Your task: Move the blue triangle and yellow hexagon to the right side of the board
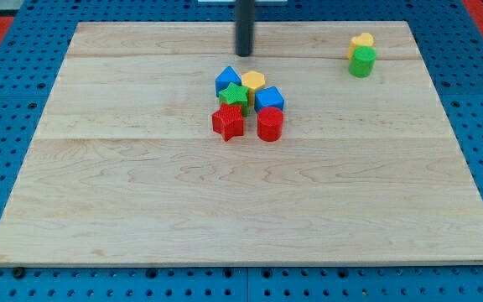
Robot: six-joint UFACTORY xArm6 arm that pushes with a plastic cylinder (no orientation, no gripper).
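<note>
The blue triangle (227, 80) sits at the upper left of a tight cluster near the board's middle top. The yellow hexagon (253, 81) touches it on its right. My tip (244, 54) stands just above the cluster, a short gap from both blocks, between them in line. The dark rod rises out of the view's top.
The cluster also holds a green star (234, 96), a blue block (268, 99), a red star (228, 122) and a red cylinder (270, 123). A yellow block (361, 41) and a green cylinder (361, 61) sit together at the top right. The wooden board (241, 210) lies on a blue pegboard.
</note>
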